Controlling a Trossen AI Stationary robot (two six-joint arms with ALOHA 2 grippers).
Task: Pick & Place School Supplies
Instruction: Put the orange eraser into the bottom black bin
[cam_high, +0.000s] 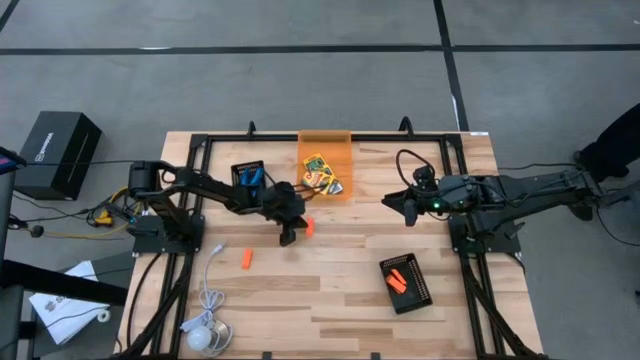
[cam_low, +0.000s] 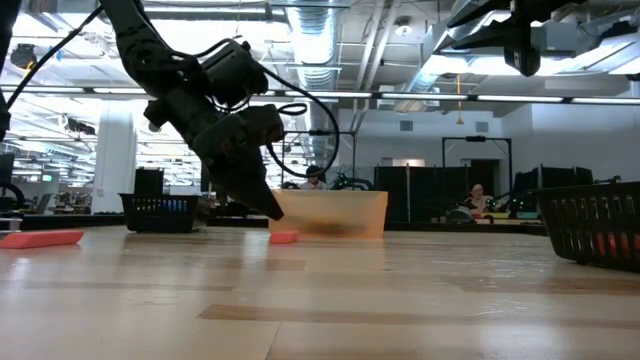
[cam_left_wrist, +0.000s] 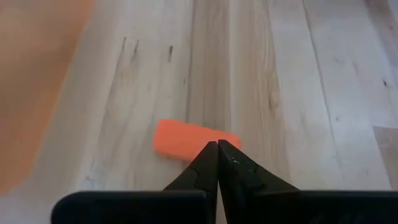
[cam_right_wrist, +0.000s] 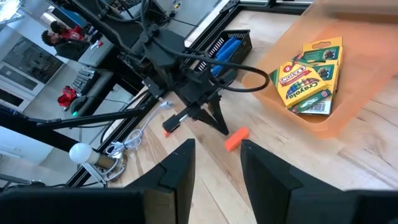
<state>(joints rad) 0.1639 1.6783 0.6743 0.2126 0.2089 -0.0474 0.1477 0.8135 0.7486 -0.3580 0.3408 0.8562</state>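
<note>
A short orange piece (cam_high: 309, 227) (cam_left_wrist: 186, 139) (cam_right_wrist: 237, 138) lies flat on the wooden table just in front of the orange bin. My left gripper (cam_high: 289, 236) (cam_left_wrist: 217, 144) (cam_low: 275, 212) is shut and hovers right beside and slightly above it, fingers slanting down. A second orange piece (cam_high: 245, 259) (cam_low: 40, 238) lies nearer the table's left. Yellow-and-green crayon boxes (cam_high: 320, 172) (cam_right_wrist: 308, 74) lie in the bin. A blue-handled tool (cam_high: 250, 178) (cam_right_wrist: 230, 50) sits in a black tray. My right gripper (cam_high: 405, 206) (cam_right_wrist: 214, 162) is open, held high at centre right, holding nothing.
The orange translucent bin (cam_high: 325, 140) stands at the far middle. One black tray (cam_high: 236, 172) is beside it on the left. Another black tray (cam_high: 425, 290) at the near right holds orange pieces (cam_high: 397, 280). A white cable with a round light bulb lies at the near left.
</note>
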